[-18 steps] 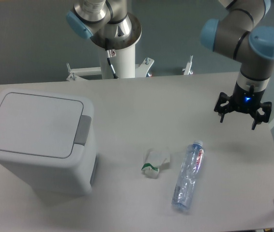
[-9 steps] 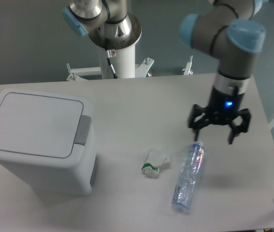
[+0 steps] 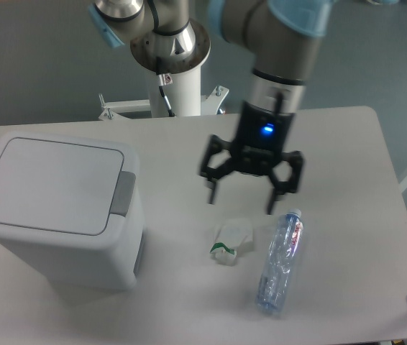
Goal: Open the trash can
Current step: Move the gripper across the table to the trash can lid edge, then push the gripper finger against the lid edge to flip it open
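The trash can (image 3: 56,212) is seen at the left of the bench (image 3: 347,144), its flat white lid (image 3: 49,185) shut and the grey latch (image 3: 123,193) set at the lid's right edge. The pincer (image 3: 240,203) is held above the middle of the bench, well apart from the can, with its fingers (image 3: 211,188) spread wide and nothing between them; a blue light is lit on its body. Just below it a crumpled white wrapper (image 3: 231,241) with a green mark is lying on the bench, and beside that, to the right, a clear bottle (image 3: 280,261) is laid on its side, its cap toward the far edge. The arm's white base post (image 3: 178,86) is seen behind the bench.
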You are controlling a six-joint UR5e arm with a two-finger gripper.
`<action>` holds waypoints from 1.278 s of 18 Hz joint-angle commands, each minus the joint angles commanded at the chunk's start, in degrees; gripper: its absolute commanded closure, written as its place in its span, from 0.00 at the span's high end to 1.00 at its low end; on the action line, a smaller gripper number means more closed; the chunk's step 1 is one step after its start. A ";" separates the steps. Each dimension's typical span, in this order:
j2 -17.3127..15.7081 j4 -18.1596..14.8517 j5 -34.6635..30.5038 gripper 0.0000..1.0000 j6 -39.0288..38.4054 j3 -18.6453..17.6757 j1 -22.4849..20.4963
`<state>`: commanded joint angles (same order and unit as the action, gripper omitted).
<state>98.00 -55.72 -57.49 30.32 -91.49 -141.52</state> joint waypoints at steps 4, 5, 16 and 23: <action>-2.45 0.09 0.01 1.00 -1.41 -3.78 0.63; -2.90 0.44 0.01 1.00 -1.41 -4.57 0.63; -1.32 3.52 -0.08 1.00 -2.55 -4.67 2.30; -0.79 3.52 -0.34 1.00 -2.55 -4.05 2.30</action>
<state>97.21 -52.21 -57.83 27.77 -95.54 -139.22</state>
